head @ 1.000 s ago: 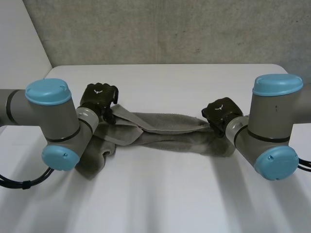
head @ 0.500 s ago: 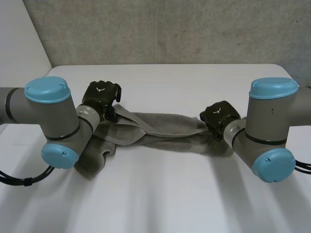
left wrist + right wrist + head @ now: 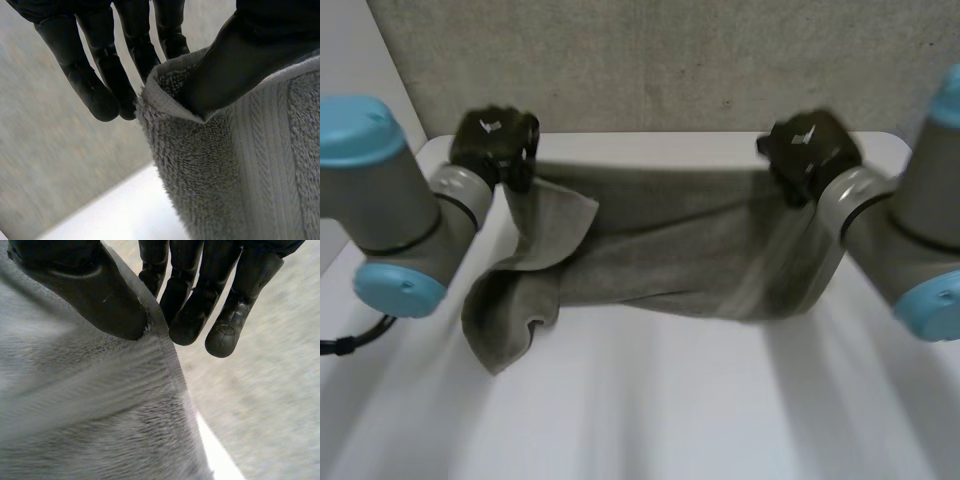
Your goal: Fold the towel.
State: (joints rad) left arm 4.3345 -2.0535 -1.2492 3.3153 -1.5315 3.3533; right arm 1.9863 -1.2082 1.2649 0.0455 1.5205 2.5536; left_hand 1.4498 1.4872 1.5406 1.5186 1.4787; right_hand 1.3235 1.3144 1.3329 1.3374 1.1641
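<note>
A grey-brown towel [image 3: 660, 240] hangs stretched between my two hands above the white table [image 3: 650, 400]. My left hand [image 3: 495, 145] is raised at the towel's left top corner. In the left wrist view its thumb [image 3: 225, 65] pinches the hemmed corner of the towel [image 3: 220, 170] against the fingers [image 3: 100, 75]. My right hand [image 3: 810, 150] holds the right top corner. The right wrist view has its thumb [image 3: 95, 290] pressing the towel [image 3: 85, 410] edge against the fingers [image 3: 210, 295]. The towel's lower left part droops in a bunched fold [image 3: 505, 320] onto the table.
A grey concrete wall [image 3: 650, 60] rises behind the table's far edge. My two arms, the left arm [image 3: 390, 220] and the right arm [image 3: 910, 230], flank the towel. Bare table surface lies in front of the hanging towel.
Both hands have risen, lifting the towel off the table and spreading it out between them. The left hand has closed on its corner.
</note>
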